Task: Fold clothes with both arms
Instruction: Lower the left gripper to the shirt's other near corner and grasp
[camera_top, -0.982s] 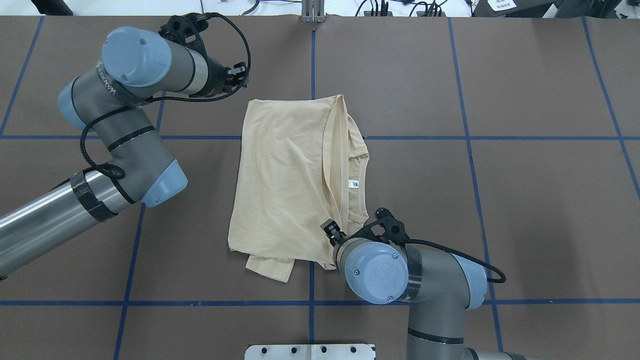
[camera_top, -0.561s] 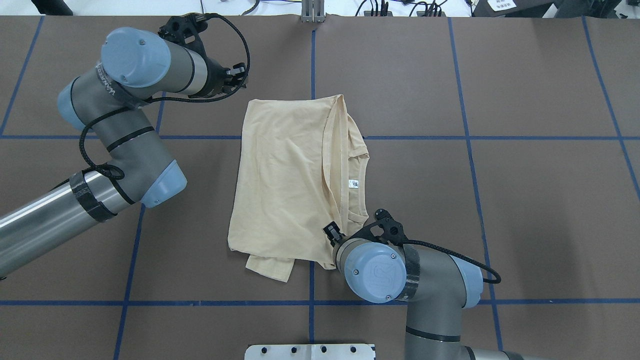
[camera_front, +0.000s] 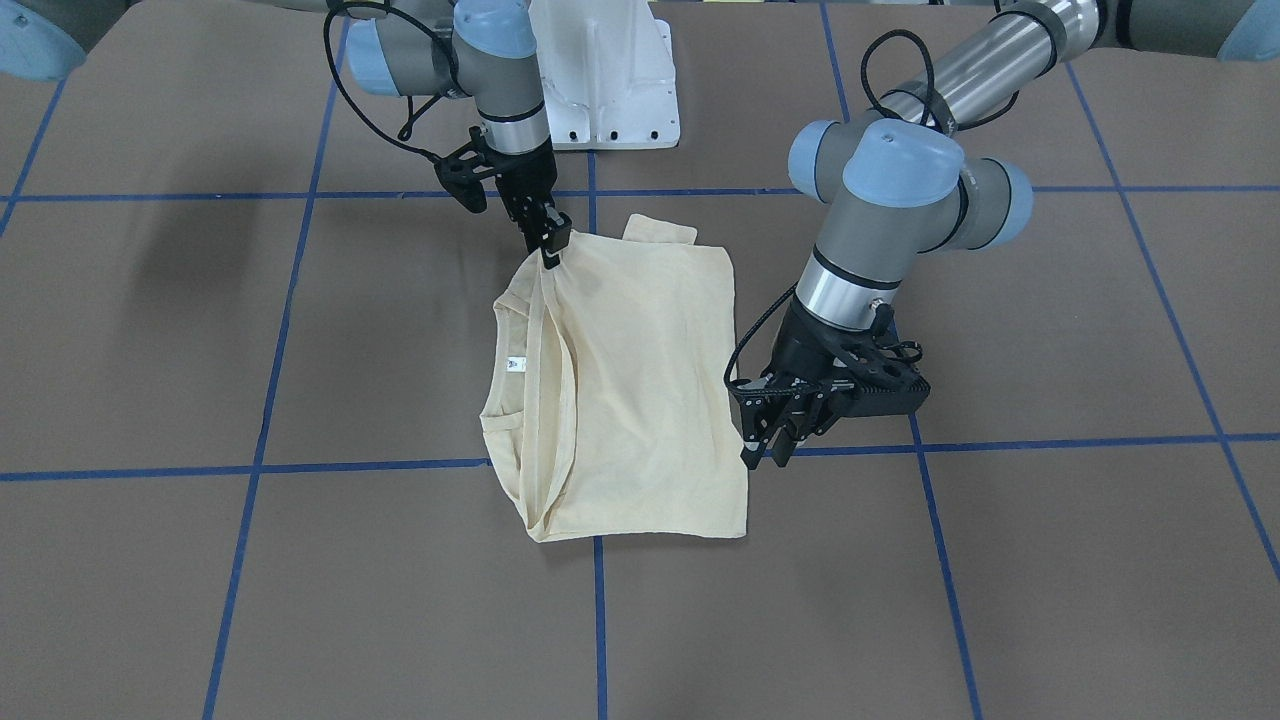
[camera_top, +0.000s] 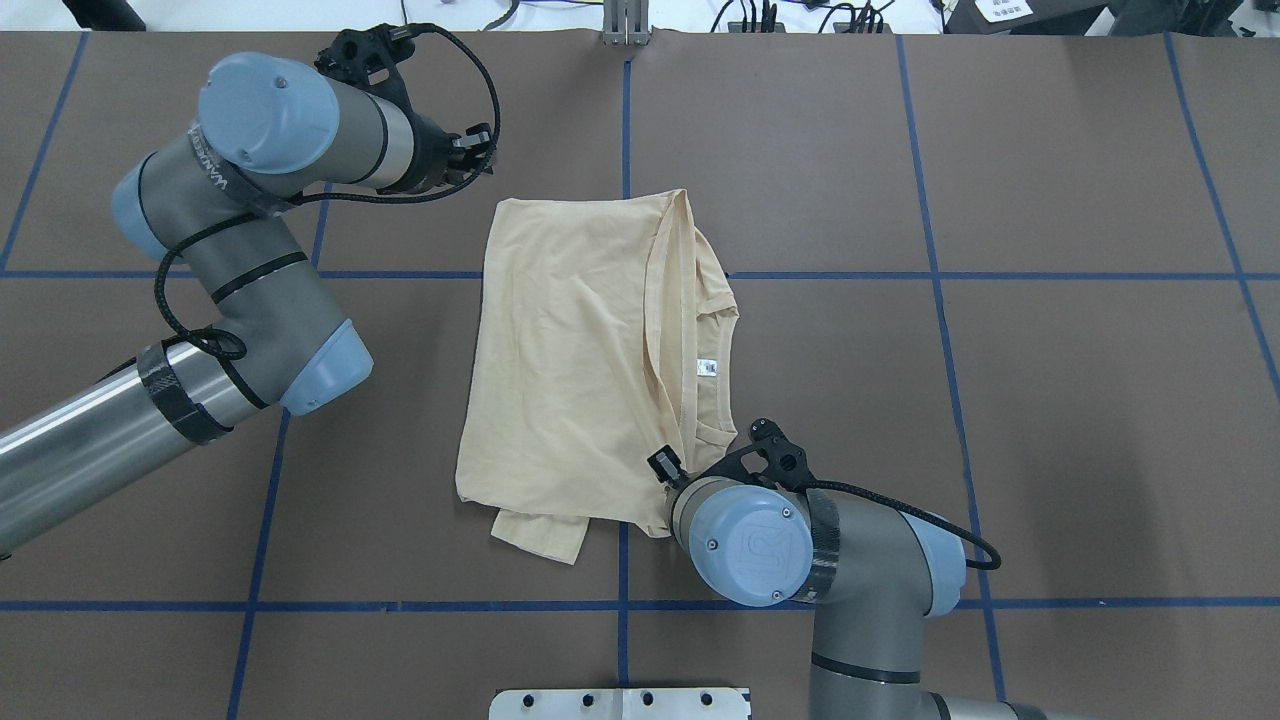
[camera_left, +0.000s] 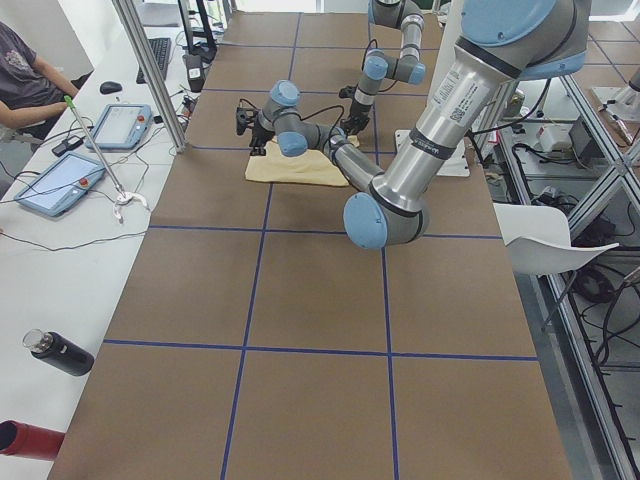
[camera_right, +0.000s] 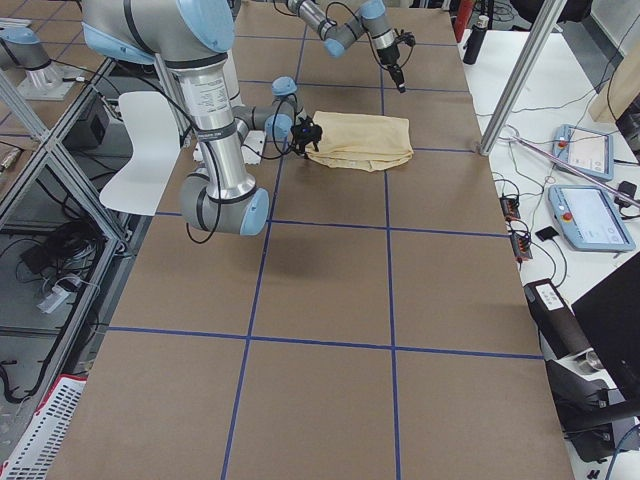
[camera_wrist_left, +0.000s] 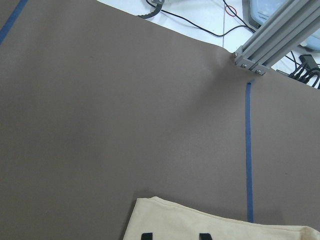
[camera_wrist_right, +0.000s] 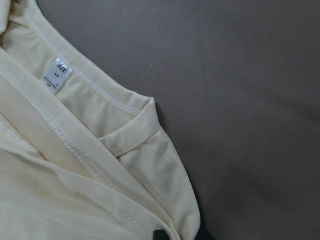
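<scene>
The pale cream-yellow T-shirt (camera_top: 570, 350) lies folded on the brown table, neckline and white neck label (camera_top: 707, 367) facing up; its print is hidden. A sleeve end (camera_top: 540, 535) sticks out at the near edge. My right gripper (camera_top: 662, 468) is at the shirt's near right corner, closing on a fold of it; the front view (camera_front: 550, 255) and right wrist view (camera_wrist_right: 180, 235) show fabric between the fingertips. My left gripper (camera_top: 478, 152) is open and empty, hovering just off the shirt's far left corner (camera_front: 768, 452). The shirt's edge (camera_wrist_left: 210, 222) shows low in the left wrist view.
Blue tape lines (camera_top: 800, 275) divide the table. The white pedestal base (camera_front: 610, 80) stands at the robot's edge. An aluminium post (camera_top: 625, 25) and cables sit at the far edge. Tablets (camera_left: 60, 185) and a bottle (camera_left: 60, 352) lie on the side bench.
Both arms have shifted only slightly. The shirt lies as before.
</scene>
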